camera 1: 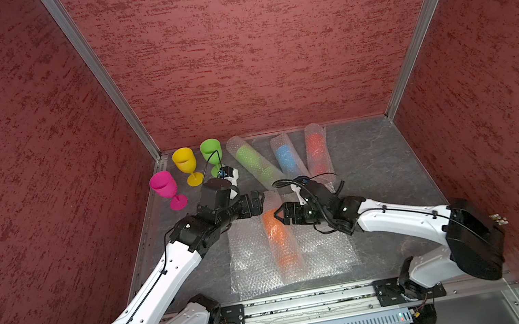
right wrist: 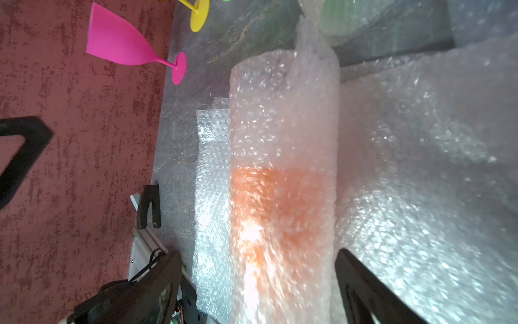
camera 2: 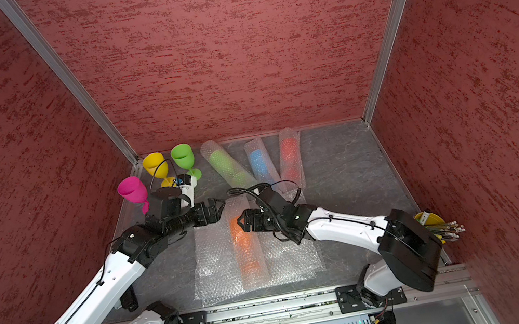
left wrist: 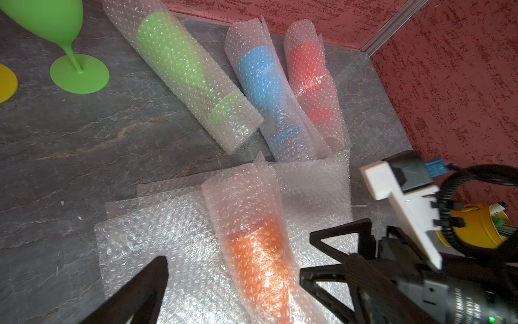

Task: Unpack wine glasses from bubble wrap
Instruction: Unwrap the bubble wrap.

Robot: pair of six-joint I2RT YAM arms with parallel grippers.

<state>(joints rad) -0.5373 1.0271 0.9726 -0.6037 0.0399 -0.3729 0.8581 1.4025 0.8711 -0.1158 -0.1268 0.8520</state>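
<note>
Three unpacked, four left to unwrap
Pink glass [camera 1: 163,187], yellow glass [camera 1: 184,161] and green glass [camera 1: 211,149] stand bare at ten o'clock; left gripper [camera 1: 260,200] hangs open by the orange roll [camera 1: 281,242], centre toward six on flat sheets [camera 1: 254,261]; right gripper [camera 1: 280,217], jaws open either side of it; green roll [camera 1: 252,162], blue roll [camera 1: 286,158] and red roll [camera 1: 316,149] wait at twelve

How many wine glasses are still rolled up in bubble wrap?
4. The green glass, blue glass and red glass lie side by side at the back; the orange glass lies nearer, on flat sheets. None looks hidden.
</note>
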